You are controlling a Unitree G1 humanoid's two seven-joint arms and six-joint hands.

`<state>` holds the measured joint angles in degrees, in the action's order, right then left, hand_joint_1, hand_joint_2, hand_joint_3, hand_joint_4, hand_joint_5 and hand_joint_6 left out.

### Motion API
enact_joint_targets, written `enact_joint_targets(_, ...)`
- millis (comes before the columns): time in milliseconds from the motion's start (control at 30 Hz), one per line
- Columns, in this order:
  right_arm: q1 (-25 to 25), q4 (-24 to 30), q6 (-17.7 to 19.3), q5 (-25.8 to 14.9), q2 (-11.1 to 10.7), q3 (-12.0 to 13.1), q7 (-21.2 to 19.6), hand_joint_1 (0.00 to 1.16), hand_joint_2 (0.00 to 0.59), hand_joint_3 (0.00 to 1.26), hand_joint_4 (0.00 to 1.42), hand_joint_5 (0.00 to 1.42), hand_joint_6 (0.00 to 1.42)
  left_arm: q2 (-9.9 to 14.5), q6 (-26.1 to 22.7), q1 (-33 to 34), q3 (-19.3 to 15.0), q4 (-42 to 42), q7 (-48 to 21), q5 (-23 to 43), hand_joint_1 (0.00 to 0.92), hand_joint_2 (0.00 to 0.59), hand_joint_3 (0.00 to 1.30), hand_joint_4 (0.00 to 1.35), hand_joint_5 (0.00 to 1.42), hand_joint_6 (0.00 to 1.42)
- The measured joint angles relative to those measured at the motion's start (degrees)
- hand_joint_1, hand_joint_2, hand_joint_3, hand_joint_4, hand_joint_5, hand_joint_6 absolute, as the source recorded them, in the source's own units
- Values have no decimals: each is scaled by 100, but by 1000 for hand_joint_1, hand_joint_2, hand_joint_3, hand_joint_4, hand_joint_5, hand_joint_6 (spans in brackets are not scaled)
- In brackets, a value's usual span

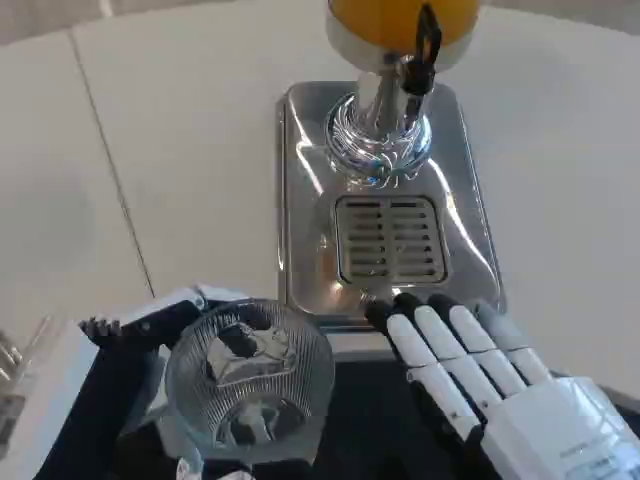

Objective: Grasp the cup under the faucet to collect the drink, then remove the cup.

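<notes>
A clear ribbed glass cup is close to the camera at the bottom left of centre, off the drip tray and in front of the dispenser. My left hand wraps around its left side and holds it; dark finger parts show through the glass. The drink dispenser has a chrome base with a slotted drip grate, a chrome column, an orange tank and a black faucet lever. My right hand hovers above the table near the base's front edge, fingers stretched out, holding nothing.
The white table spreads out left and right of the dispenser, with a seam running across its left part. The white shell of my left hand shows at the bottom left edge.
</notes>
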<state>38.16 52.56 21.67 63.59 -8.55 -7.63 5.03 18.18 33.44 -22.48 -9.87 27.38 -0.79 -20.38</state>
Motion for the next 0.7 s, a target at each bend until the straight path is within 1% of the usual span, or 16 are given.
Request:
enact_joint_targets(167, -114, -1, -81, -1, 26, -42, 75, 197, 586, 0, 0, 0, 0, -5, -1, -14, 0, 0, -9, 0, 491, 46, 1250, 1311, 1424, 1424)
enact_joint_targets(433, -130, -1, -140, -1, 41, -95, 110, 199, 586, 0, 0, 0, 0, -11, -2, -62, -7, 0, -63, 4, 491, 45, 1252, 1311, 1424, 1424)
enact_joint_targets(700, 36, -1, -221, 0, 145, -83, 102, 200, 586, 0, 0, 0, 0, -161, -80, 31, 46, -24, -62, -43, 491, 45, 1252, 1311, 1424, 1424)
